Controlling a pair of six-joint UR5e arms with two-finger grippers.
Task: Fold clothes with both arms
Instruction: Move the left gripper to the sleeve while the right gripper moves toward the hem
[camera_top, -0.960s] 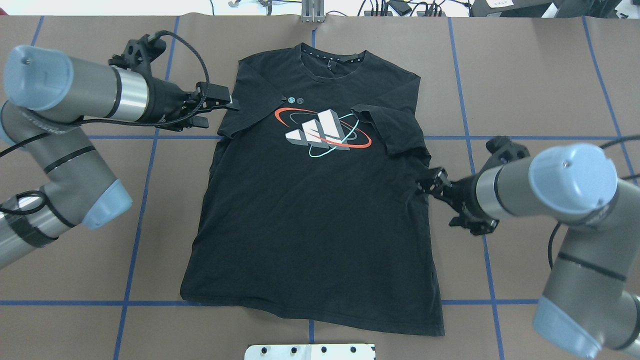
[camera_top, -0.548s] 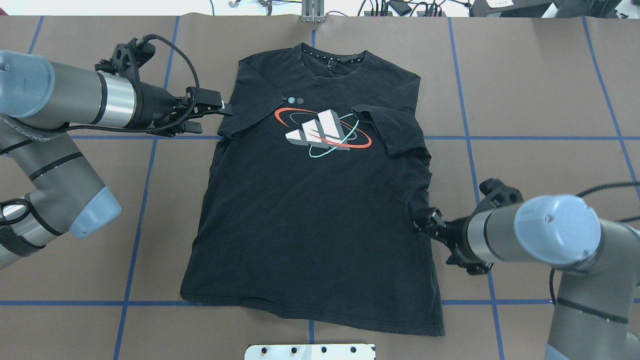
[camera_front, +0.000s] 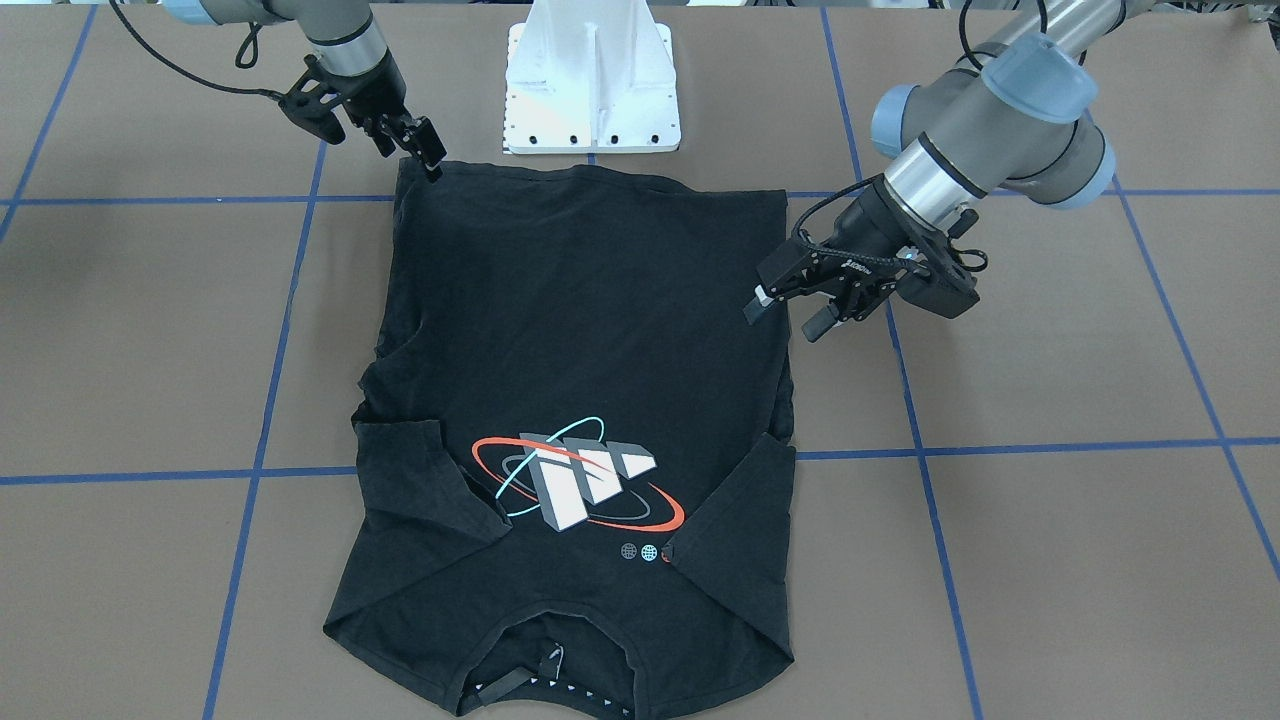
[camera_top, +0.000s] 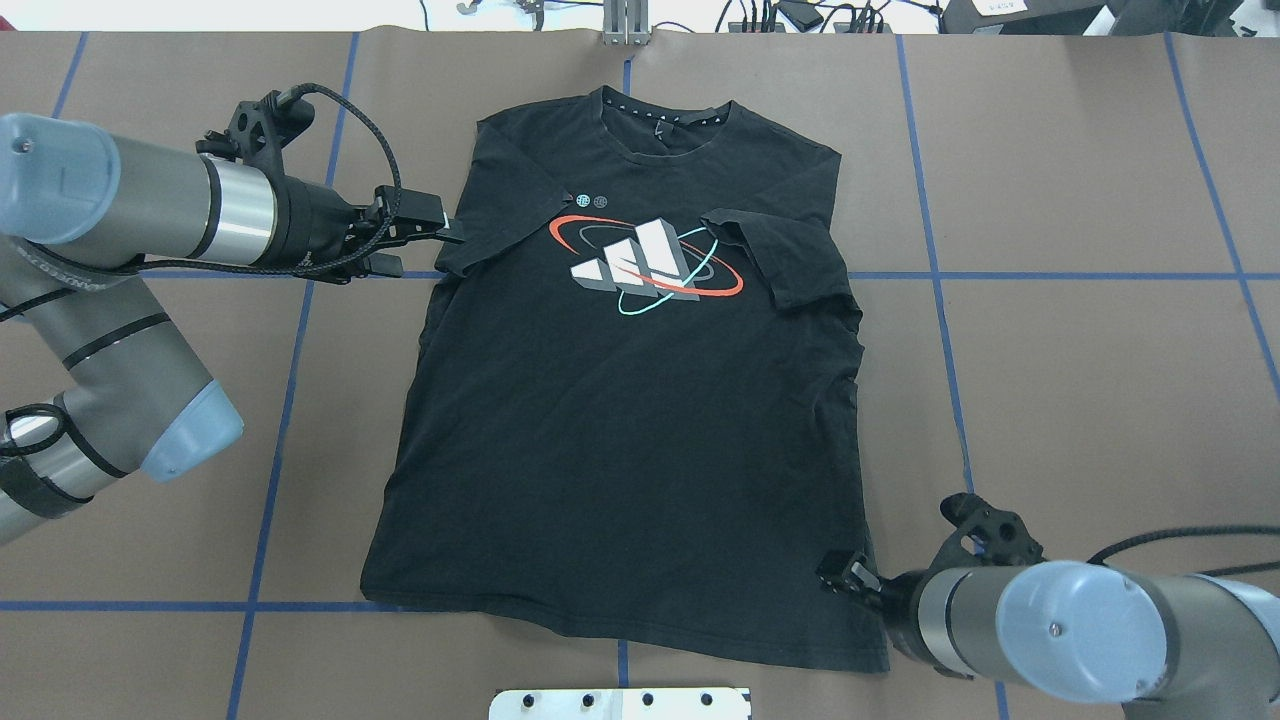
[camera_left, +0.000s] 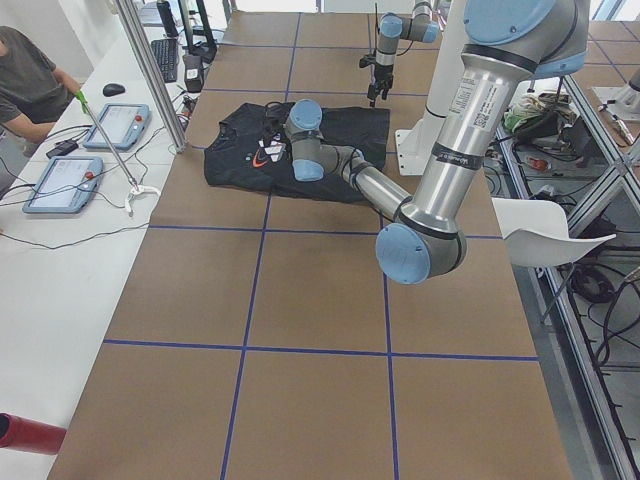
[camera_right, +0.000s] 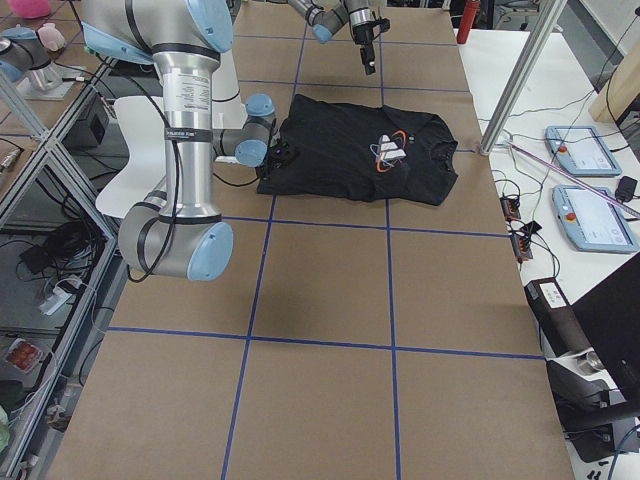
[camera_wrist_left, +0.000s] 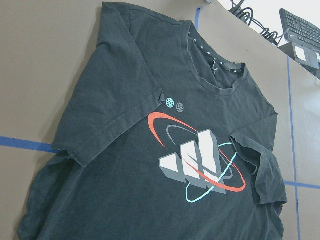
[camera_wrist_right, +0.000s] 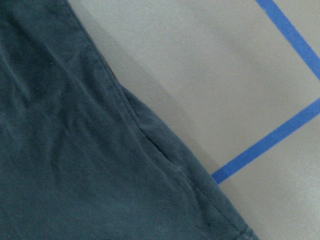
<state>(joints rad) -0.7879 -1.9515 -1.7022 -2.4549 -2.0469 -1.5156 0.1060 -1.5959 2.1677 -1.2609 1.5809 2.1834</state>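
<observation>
"Where's the T-shirt (camera_top: 620, 450)?"
"Flat mid-table (camera_top: 1100, 200), print up. From overhead, the left gripper (camera_front: 788, 312) gapes at its ten o'clock beside a sleeve (camera_top: 500, 220). The right gripper (camera_front: 410, 155), fingers apart, is at five o'clock near the hem (camera_top: 700, 640)."

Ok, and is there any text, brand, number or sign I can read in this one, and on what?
No text can be read here.
T-shirt print: white blocks in red and teal ovals, no letters.
Two round signs beside it: globe icons, no words.
White lettering on the left pincer: blurred.
Lettering down the left arm tube: too small.
</observation>
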